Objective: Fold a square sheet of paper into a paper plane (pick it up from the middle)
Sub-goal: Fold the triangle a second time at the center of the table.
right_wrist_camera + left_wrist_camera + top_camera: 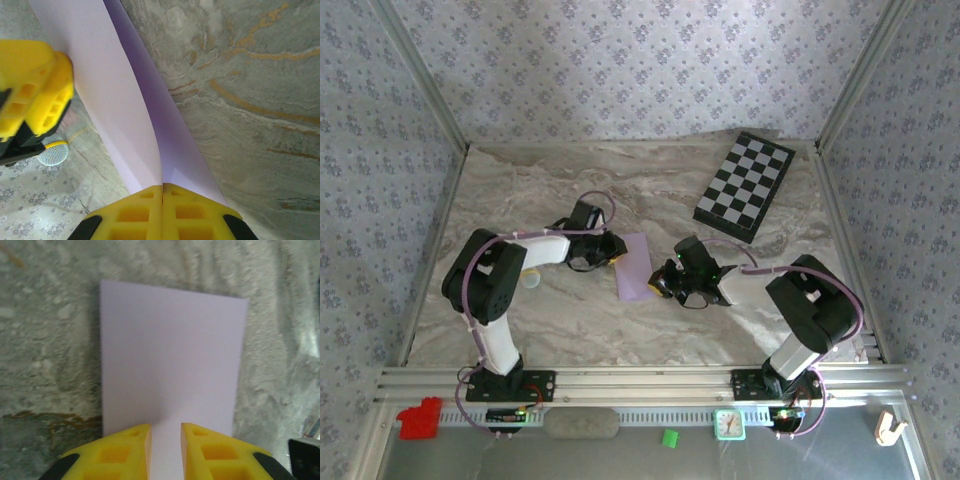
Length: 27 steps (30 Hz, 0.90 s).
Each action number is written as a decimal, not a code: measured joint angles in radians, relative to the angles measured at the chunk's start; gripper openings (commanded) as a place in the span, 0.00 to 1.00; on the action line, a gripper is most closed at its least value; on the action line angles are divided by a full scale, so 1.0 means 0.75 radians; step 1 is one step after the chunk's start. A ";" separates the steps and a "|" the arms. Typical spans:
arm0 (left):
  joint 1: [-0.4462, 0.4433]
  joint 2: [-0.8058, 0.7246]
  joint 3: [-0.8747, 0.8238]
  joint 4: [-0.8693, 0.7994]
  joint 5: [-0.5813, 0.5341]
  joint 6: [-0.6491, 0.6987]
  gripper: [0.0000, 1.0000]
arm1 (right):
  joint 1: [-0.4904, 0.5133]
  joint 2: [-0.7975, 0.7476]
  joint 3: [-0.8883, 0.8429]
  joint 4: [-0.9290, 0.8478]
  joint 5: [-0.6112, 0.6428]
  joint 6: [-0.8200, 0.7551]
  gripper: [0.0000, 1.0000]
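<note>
The square sheet of paper (pixel 636 266), pale lilac, lies mid-table between my two grippers and looks like a narrow upright rectangle from above. My left gripper (pixel 616 252) sits at its left edge. In the left wrist view the sheet (pixel 170 355) lies flat, and the left gripper (pixel 166 432) stands over its near edge, jaws a narrow gap apart. My right gripper (pixel 162 187) is shut on the sheet (pixel 115 100), pinching its right edge so one layer curls up over the other. The left gripper's yellow finger (pixel 35 90) rests at the sheet's left side. The paper plane is out of view.
A black-and-white chequered board (pixel 744 186) lies at the back right. A small pale round object (pixel 532 279) sits beside the left arm. Patterned walls and metal posts close in the marble tabletop (pixel 570 330).
</note>
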 measured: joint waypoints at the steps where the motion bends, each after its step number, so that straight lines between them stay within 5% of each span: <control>1: 0.000 0.011 0.003 -0.014 0.000 0.003 0.22 | 0.000 -0.002 0.000 -0.003 -0.001 -0.006 0.03; 27: 0.004 0.033 0.015 -0.009 0.021 0.003 0.21 | 0.036 0.171 0.219 -0.027 -0.050 -0.094 0.01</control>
